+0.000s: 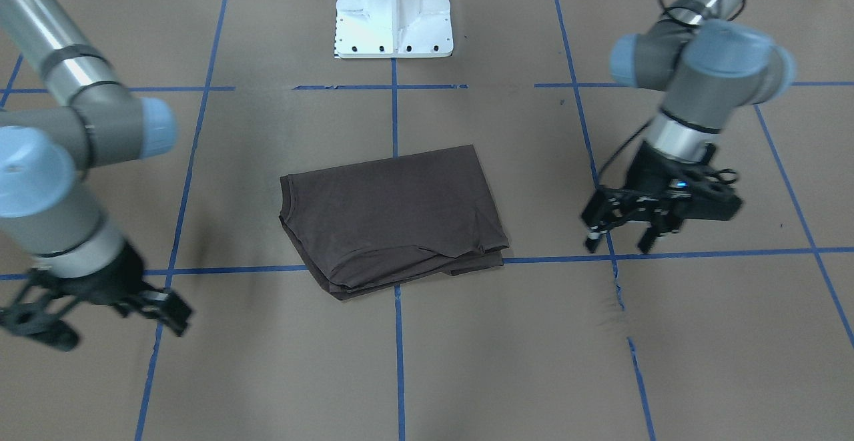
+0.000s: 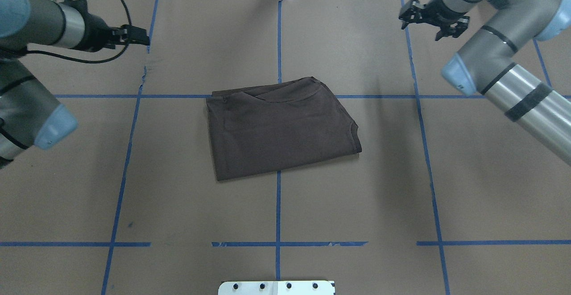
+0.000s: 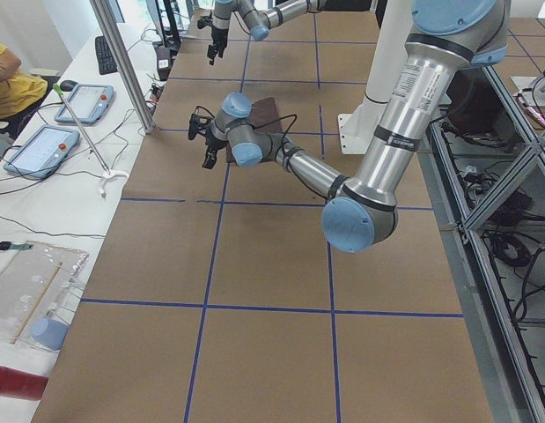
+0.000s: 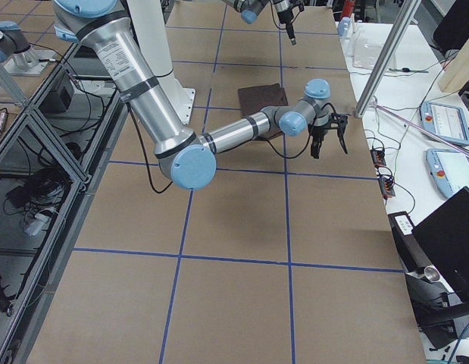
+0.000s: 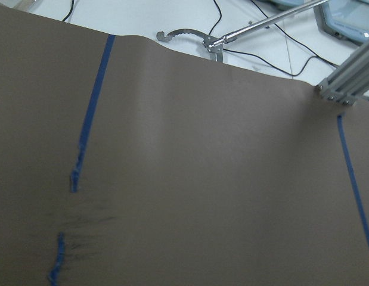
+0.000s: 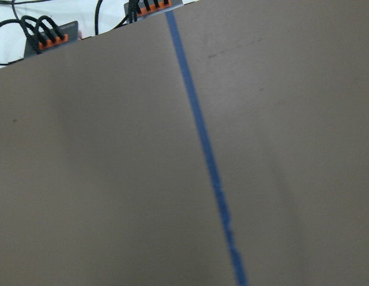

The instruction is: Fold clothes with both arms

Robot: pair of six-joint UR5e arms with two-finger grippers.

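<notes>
The dark brown-grey T-shirt (image 1: 393,217) lies folded into a compact rectangle at the table's centre, and it also shows in the overhead view (image 2: 281,130). Its collar, lettering and tags are hidden. My left gripper (image 1: 617,244) is open and empty, hovering over the paper well to the shirt's side; overhead it is at the far left (image 2: 145,36). My right gripper (image 2: 421,29) is open and empty near the far right, also well clear of the shirt. Both wrist views show mostly brown paper and blue tape.
The white pedestal base (image 1: 393,11) stands behind the shirt. Blue tape lines (image 2: 278,205) grid the brown paper. An operators' bench with tablets (image 3: 34,145) and an aluminium post (image 3: 122,62) run along the table's far edge.
</notes>
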